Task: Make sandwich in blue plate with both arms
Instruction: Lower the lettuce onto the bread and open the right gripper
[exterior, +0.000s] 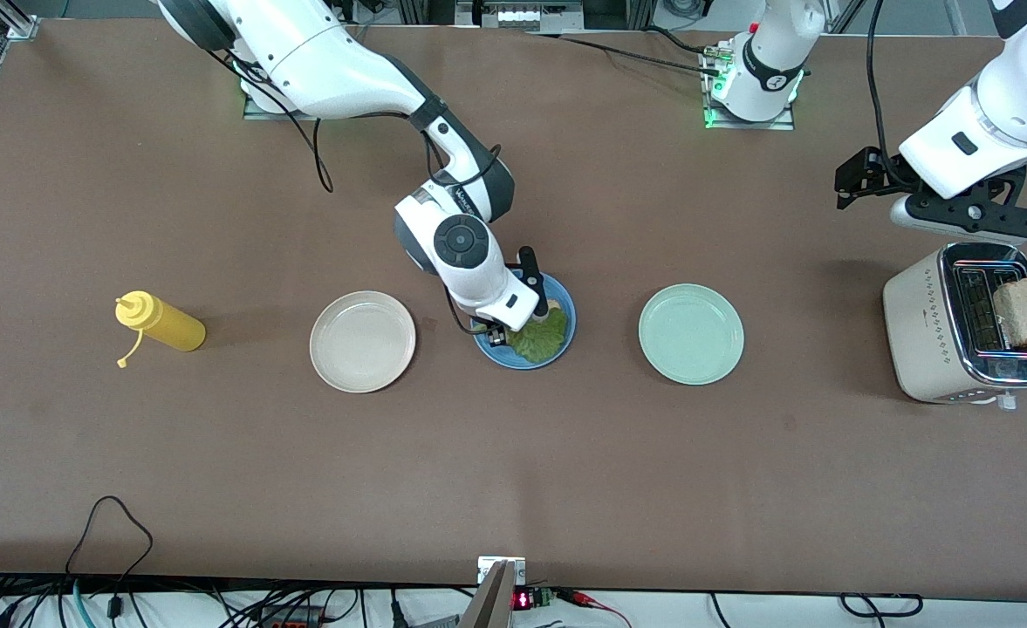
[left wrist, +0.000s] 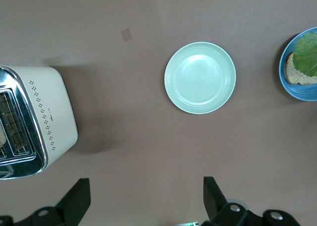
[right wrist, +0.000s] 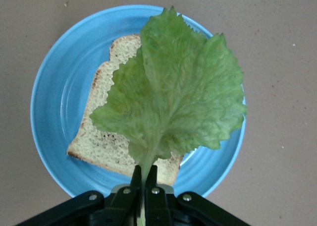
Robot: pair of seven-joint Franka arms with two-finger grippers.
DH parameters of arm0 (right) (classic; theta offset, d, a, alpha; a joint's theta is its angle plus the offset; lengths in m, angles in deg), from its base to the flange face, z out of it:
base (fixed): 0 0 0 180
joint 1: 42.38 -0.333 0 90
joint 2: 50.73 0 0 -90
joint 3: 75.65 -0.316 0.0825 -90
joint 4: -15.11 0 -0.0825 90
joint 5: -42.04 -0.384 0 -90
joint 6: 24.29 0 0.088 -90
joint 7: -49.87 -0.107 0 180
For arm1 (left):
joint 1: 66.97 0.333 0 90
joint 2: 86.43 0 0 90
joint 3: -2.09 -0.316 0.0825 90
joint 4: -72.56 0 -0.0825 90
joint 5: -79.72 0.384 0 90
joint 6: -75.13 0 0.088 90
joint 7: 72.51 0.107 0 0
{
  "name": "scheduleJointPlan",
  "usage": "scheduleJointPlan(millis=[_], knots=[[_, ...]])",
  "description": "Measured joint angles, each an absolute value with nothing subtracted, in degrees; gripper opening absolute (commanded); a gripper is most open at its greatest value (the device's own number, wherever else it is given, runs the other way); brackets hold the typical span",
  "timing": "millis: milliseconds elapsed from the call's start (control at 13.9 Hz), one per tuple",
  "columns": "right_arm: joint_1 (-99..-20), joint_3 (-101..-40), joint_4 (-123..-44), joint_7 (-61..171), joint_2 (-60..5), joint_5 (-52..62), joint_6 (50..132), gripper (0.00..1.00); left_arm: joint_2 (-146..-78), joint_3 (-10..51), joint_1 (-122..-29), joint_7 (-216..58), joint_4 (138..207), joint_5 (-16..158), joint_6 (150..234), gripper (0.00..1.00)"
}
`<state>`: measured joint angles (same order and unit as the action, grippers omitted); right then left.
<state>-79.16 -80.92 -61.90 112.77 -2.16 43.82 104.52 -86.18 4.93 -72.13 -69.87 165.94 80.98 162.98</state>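
Note:
The blue plate [exterior: 567,301] lies mid-table with a bread slice [exterior: 555,306] on it. Over the plate my right gripper [exterior: 497,333] is shut on the stem of a green lettuce leaf [exterior: 541,338]. In the right wrist view the lettuce [right wrist: 173,97] spreads over the bread [right wrist: 106,132] on the blue plate [right wrist: 54,112], its stem pinched in the right gripper [right wrist: 144,174]. A second bread slice [exterior: 1026,312] stands in the toaster [exterior: 932,331]. My left gripper [exterior: 971,225] hangs open and holds nothing, high above the table. The left gripper [left wrist: 147,201] also shows in its wrist view.
A pale green plate [exterior: 691,334] lies between the blue plate and the toaster. A beige plate [exterior: 362,341] lies beside the blue plate toward the right arm's end. Beside it a yellow squeeze bottle [exterior: 161,323] lies on its side.

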Motion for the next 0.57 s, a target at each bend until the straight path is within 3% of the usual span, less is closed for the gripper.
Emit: scheduleJointPlan(millis=[503,575], knots=[[-80.4,-80.9,-61.9,112.8,-1.5,45.8,104.3,0.00,-86.2,4.9,-72.1,-69.9,165.9,81.0,163.0,1.00],[-80.4,-80.9,-61.9,112.8,-1.4,46.0,104.3,0.05,-86.2,4.9,-72.1,-69.9,165.9,81.0,163.0,1.00]])
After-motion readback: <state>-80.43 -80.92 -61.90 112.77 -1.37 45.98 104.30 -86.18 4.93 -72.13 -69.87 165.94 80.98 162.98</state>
